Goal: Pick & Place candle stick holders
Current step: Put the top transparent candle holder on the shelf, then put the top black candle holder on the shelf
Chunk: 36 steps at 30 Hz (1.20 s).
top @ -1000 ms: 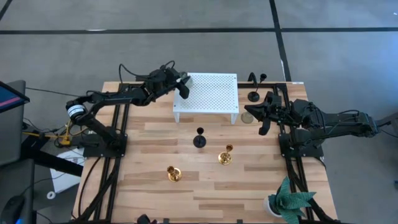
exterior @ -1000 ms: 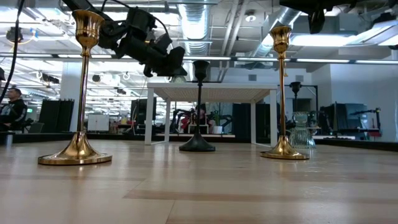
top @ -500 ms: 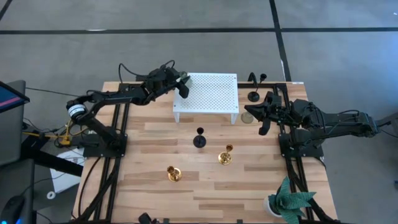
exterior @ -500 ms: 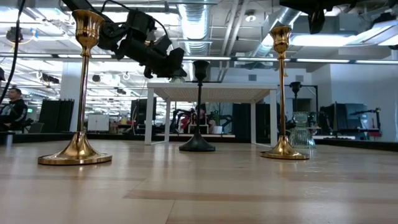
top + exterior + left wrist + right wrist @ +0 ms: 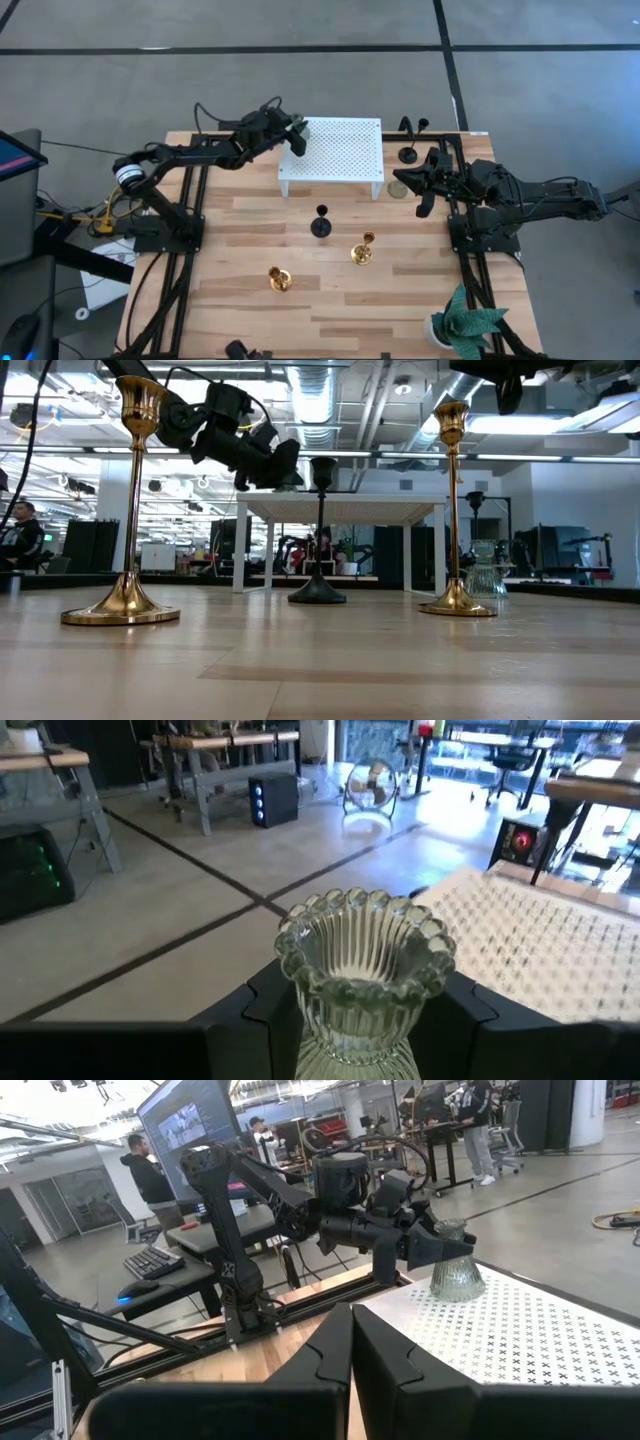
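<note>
- Your left gripper [image 5: 296, 131], in the upper middle of the high view, has crept a little to the right over the last second and now hangs just over the left edge of the white perforated shelf [image 5: 340, 150]. It is clamped on a pale green glass holder [image 5: 364, 972]; the left wrist view shows the fluted glass pinched between the two dark fingers.
- That puts you at the placing step: I judge the holder is over the shelf corner but not yet set down. In the right wrist view the glass [image 5: 456, 1274] looks close to the shelf surface, but you cannot tell from it whether the base is touching.
- Your right gripper [image 5: 425, 182] waits at the right of the high view, beside the shelf's right end, unmoved. Its fingers sit pressed together with nothing between them in the right wrist view.
- Other holders wait on the wood: a black holder [image 5: 321, 222] at centre, a gold holder [image 5: 363, 249] just lower right of it, and a second gold holder [image 5: 280, 279] lower left. Another black holder [image 5: 408, 153] stands at the upper right of the table.
- A second green glass holder [image 5: 484, 581] shows at the right of the low view; from above it is only a pale blur near the right gripper.
- The base of the held glass is hidden by the fingers in the left wrist view, so its tilt is hard to judge.
</note>
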Tool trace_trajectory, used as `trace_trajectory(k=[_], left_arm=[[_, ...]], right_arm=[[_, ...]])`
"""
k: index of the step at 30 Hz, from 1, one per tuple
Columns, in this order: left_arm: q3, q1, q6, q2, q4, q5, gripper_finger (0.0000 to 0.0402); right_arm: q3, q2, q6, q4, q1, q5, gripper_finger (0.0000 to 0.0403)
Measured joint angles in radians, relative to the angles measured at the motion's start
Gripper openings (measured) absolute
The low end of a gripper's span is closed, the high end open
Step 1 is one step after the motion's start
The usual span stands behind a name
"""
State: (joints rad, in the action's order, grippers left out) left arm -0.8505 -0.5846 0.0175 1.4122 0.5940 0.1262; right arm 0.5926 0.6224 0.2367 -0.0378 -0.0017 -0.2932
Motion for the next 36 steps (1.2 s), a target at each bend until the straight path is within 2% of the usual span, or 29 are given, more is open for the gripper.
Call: trace_trajectory(k=[7, 18, 22, 36], left_arm=[[0.000, 0.000, 0.000, -0.012, 0.002, -0.002, 0.0157], [0.000, 0.003, 0.000, -0.012, 0.009, -0.002, 0.0254], [0.000, 0.003, 0.000, -0.012, 0.009, -0.001, 0.0276], [-0.001, 0.007, 0.003, -0.031, 0.004, -0.030, 0.0287]], right_arm=[[0.000, 0.000, 0.000, 0.003, 0.000, 0.000, 0.0000], [0.000, 0.000, 0.000, 0.005, 0.000, 0.000, 0.0000], [0.000, 0.000, 0.000, 0.006, 0.000, 0.000, 0.0000], [0.000, 0.000, 0.000, 0.007, 0.000, 0.000, 0.0000]])
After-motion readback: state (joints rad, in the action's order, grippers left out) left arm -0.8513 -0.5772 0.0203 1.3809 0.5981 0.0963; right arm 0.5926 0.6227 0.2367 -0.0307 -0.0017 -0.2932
